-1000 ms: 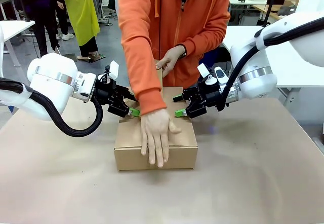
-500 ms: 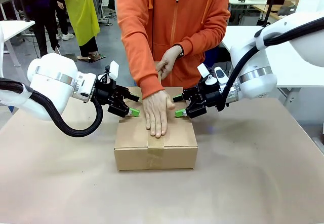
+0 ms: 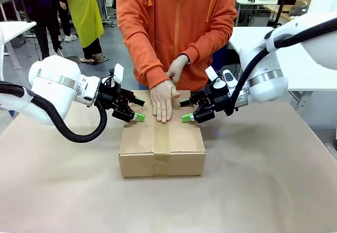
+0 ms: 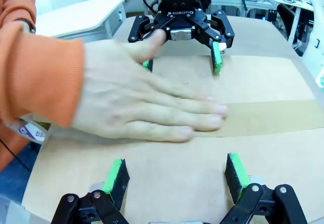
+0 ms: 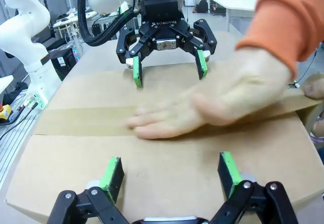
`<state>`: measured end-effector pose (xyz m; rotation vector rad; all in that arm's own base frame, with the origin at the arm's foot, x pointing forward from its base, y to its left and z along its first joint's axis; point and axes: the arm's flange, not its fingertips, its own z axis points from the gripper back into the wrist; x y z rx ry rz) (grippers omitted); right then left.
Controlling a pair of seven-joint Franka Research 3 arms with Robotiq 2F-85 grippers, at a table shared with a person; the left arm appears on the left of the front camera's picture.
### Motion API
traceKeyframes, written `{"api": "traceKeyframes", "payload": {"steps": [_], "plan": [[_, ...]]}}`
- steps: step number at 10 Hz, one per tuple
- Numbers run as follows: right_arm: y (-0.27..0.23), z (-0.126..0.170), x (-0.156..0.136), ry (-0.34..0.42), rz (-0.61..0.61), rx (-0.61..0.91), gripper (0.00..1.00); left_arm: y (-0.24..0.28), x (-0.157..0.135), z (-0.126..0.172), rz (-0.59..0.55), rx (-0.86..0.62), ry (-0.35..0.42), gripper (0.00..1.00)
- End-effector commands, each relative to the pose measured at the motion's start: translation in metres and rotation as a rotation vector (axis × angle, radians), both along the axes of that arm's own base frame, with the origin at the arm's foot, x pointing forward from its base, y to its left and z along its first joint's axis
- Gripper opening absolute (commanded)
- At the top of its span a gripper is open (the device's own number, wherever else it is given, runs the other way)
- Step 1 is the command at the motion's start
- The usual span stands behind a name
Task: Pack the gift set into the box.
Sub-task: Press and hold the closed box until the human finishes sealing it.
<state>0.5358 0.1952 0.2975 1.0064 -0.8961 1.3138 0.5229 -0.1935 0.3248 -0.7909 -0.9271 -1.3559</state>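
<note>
Box (image 3: 161,148) sits shut on the worktop (image 3: 263,191) between my claws, tape strip (image 3: 162,138) along its seam. Left claw (image 3: 138,109) and right claw (image 3: 185,112), both open and empty, flank the person's hand (image 3: 161,100); closing inward risks pinching it.

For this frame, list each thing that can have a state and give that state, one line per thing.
box: flaps shut, strip of tape along the top seam, upright on the table.
tape: laid down the middle of the top and over the front edge.
person's hand: flat, palm down, on the tape at the far end.
left gripper: open, at the box's left top edge, holding nothing.
right gripper: open, at the right top edge, holding nothing.
</note>
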Motion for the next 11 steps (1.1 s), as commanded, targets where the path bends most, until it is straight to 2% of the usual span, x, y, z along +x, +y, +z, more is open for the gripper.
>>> {"api": "traceKeyframes", "payload": {"steps": [1, 11], "plan": [[0.0012, 0.0002, 0.0013, -0.004, 0.006, -0.008, 1.0, 0.0007, -0.0016, -0.0019, -0.007, 0.003, -0.01, 1.0], [0.0012, 0.0002, 0.0013, -0.004, 0.006, -0.008, 1.0, 0.0007, -0.0016, -0.0019, -0.007, 0.003, -0.01, 1.0]]}}
